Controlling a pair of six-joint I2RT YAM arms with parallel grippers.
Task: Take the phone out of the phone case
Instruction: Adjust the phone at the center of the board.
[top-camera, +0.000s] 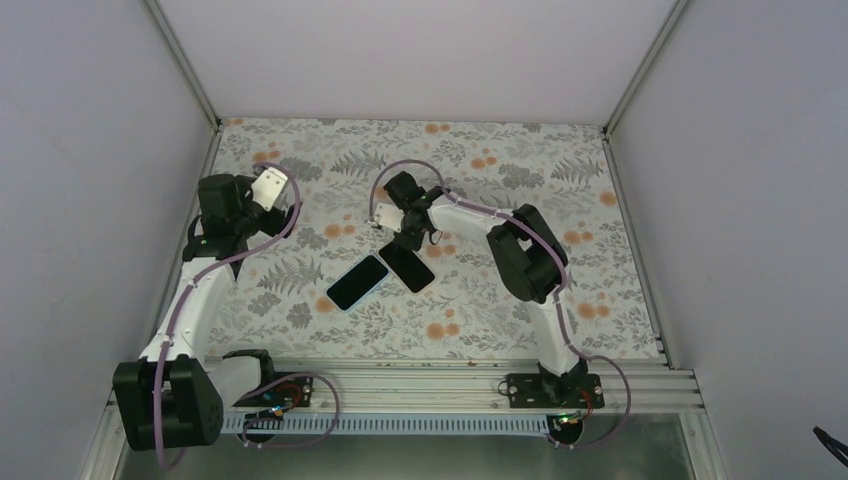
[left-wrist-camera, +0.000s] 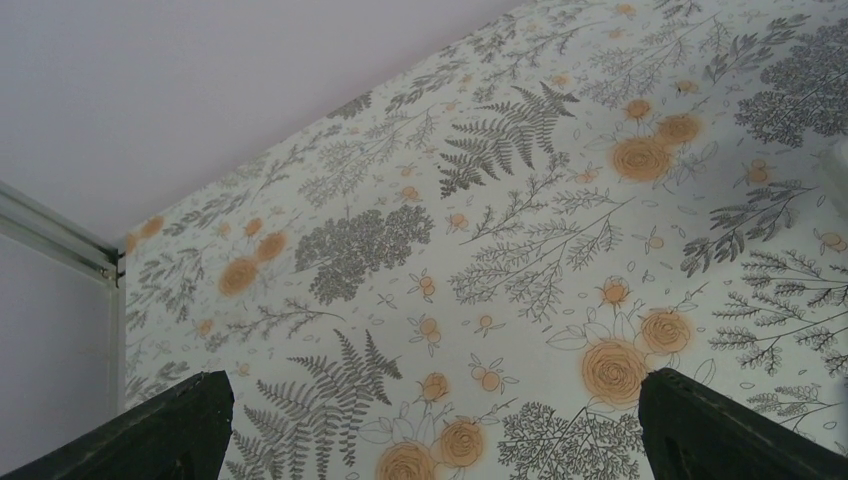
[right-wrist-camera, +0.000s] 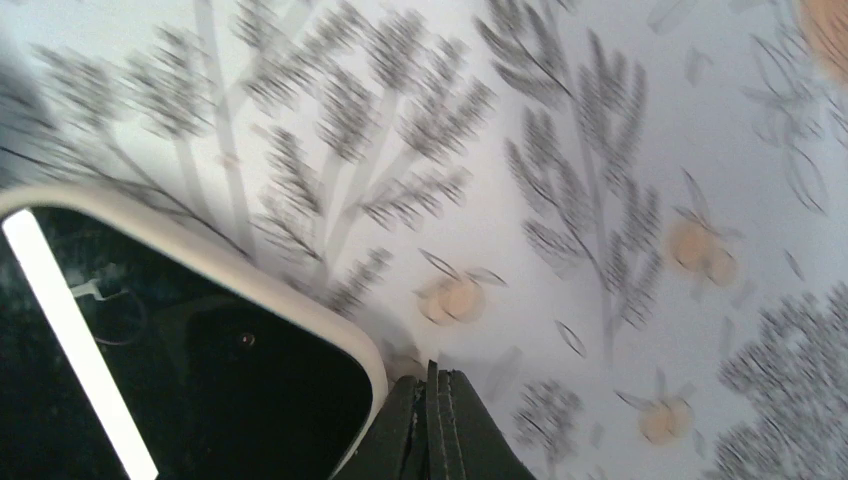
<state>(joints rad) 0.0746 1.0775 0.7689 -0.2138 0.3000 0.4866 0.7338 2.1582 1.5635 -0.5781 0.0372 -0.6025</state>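
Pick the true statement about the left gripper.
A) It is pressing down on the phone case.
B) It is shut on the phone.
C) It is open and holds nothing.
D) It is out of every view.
C: the left gripper stands wide open, with only the floral table cover showing between its fingers.

White tablecloth (top-camera: 520, 150) with grey ferns, orange flowers, pale-rimmed black phone (top-camera: 357, 282)

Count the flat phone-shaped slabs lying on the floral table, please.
2. A pale-rimmed black-faced slab lies near the middle; a cream-rimmed black slab sits right beside it, just under the shut right hand. Nothing else seems hidden.
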